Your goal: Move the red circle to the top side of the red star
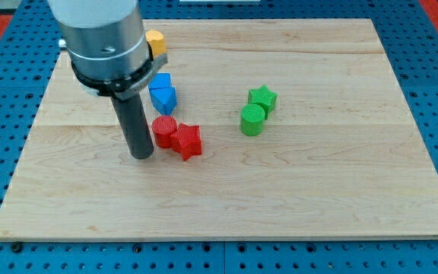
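A robot arm's dark rod stands on a pale wooden counter (318, 198) beside a cluster of small coloured blocks.

My tip (141, 155) rests on the counter just to the view's left of the red circle (163, 131), very near it; contact cannot be told. There is no pincer on this arm, only the straight rod, so nothing is held. The red circle sits touching the red star (187, 140), on the star's left and slightly toward the view's top. Just above the circle is a blue block (163, 93) of an uneven shape. A yellow block (156, 40) shows partly behind the arm's grey housing near the view's top. Well apart, to the view's right, a green star (263, 98) and a green circle (252, 119) sit touching each other.
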